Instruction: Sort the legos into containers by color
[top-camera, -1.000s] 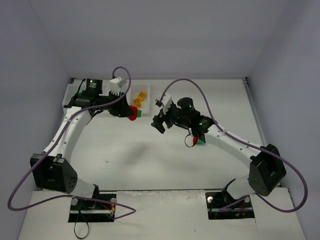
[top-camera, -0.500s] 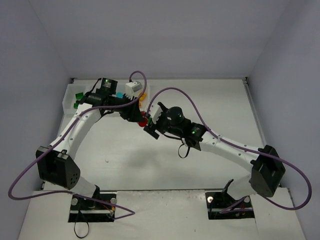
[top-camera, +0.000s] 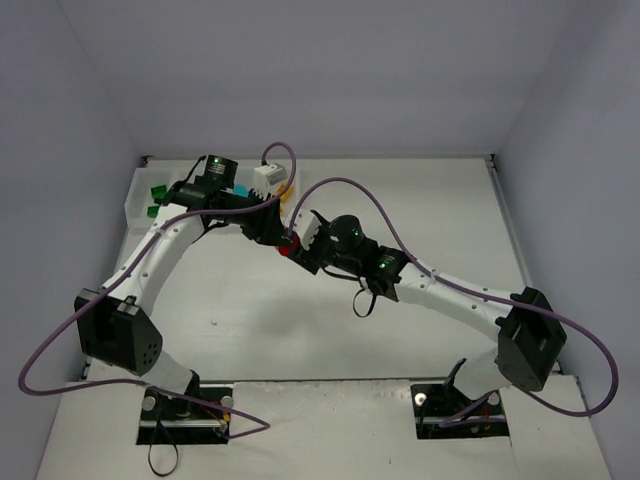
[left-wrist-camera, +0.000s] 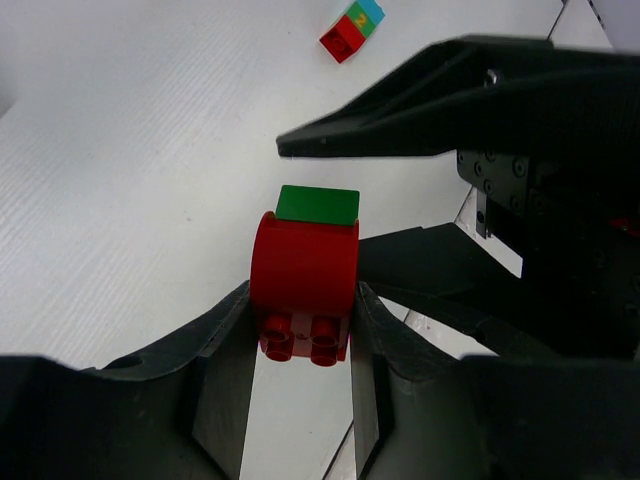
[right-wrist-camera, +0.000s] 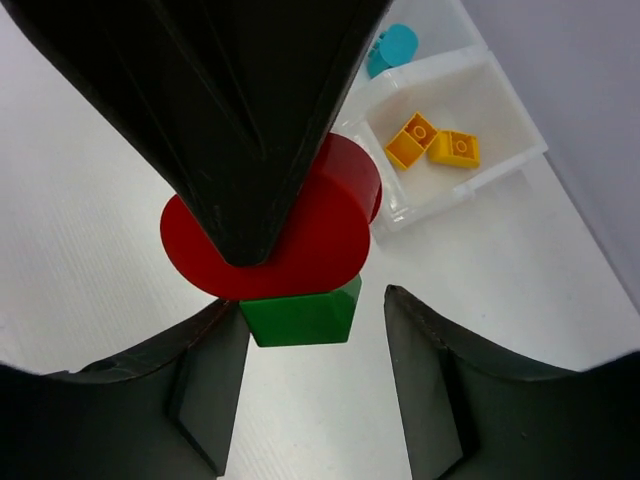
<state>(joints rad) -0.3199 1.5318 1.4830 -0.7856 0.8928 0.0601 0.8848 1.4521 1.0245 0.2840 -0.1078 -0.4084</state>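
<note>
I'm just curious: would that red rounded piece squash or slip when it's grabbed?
Probably stiff: the red brick shows no dent in the grip of the left end effector. Its glossy curved sides might slip. The green brick on it likely snaps off.

White table, faintly ribbed surface; small dark speck on it, left of centre. Pale grey-lilac walls enclose three sides
</note>
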